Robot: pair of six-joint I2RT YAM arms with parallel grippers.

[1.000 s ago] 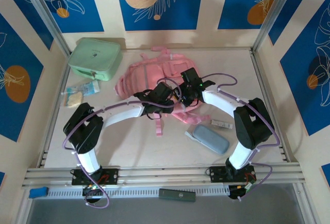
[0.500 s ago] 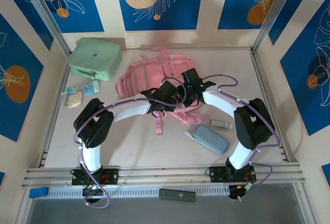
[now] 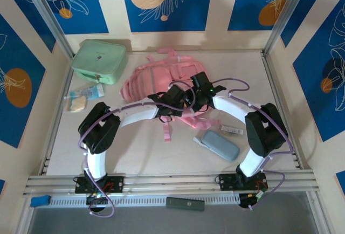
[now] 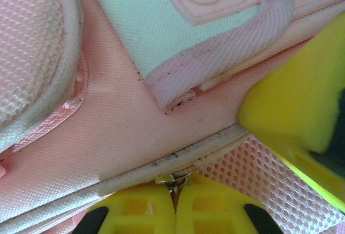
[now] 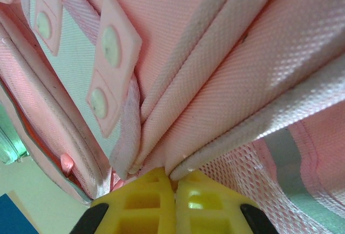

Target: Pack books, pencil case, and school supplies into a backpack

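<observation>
While the pink backpack (image 3: pixel 153 77) is lying flat in the middle of the table (image 3: pixel 135 153), both arms are reaching onto its near right edge, their heads just beside each other. The left gripper (image 4: pixel 174 191) is clenching its yellow fingers (image 4: pixel 140 207) tight on the backpack's piped seam. What looks like a small metal zipper pull (image 4: pixel 175 180) is sitting right between the tips, though the view is too close to be sure. The right gripper (image 5: pixel 173 183) is likewise pinching shut on a fold of pink fabric at the backpack's edge, beside a mesh panel (image 5: pixel 237 172). The grey-blue pencil case (image 3: pixel 220 145) is resting on the table to the near right of the backpack, apart from it. The school supplies (image 3: pixel 232 130), a small whitish bar, are lying just beyond the pencil case. A mint-green case (image 3: pixel 99 60) is sitting in the far left corner.
</observation>
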